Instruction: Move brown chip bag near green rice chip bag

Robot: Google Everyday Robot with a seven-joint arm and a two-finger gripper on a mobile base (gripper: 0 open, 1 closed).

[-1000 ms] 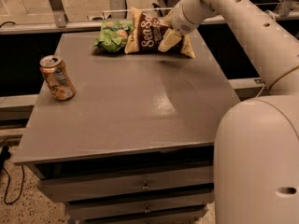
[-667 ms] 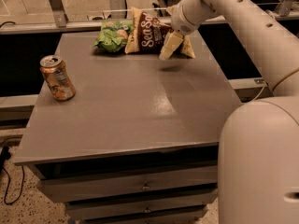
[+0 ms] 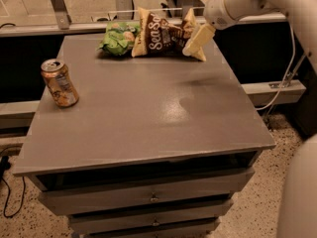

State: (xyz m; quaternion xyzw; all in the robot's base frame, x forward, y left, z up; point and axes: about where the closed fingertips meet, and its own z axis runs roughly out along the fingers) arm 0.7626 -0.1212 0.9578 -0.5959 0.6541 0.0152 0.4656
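Note:
The brown chip bag (image 3: 161, 33), dark brown with cream ends and white script, stands on its long side at the far edge of the grey table (image 3: 148, 108). Its left end touches the small green rice chip bag (image 3: 119, 37). My gripper (image 3: 200, 17) hangs from the white arm at the bag's right end. It is open, with one cream finger (image 3: 198, 38) pointing down over the bag's right corner and the other raised near the top of the view. The gripper holds nothing.
An orange-tan drink can (image 3: 59, 82) stands upright near the table's left edge. Drawers (image 3: 153, 197) sit under the tabletop. A metal rail (image 3: 74, 28) and dark gaps run behind and beside the table. A cable (image 3: 282, 83) hangs at the right.
The gripper has lifted up and to the right off the brown bag's right end. The bag stays on the table against the green bag.

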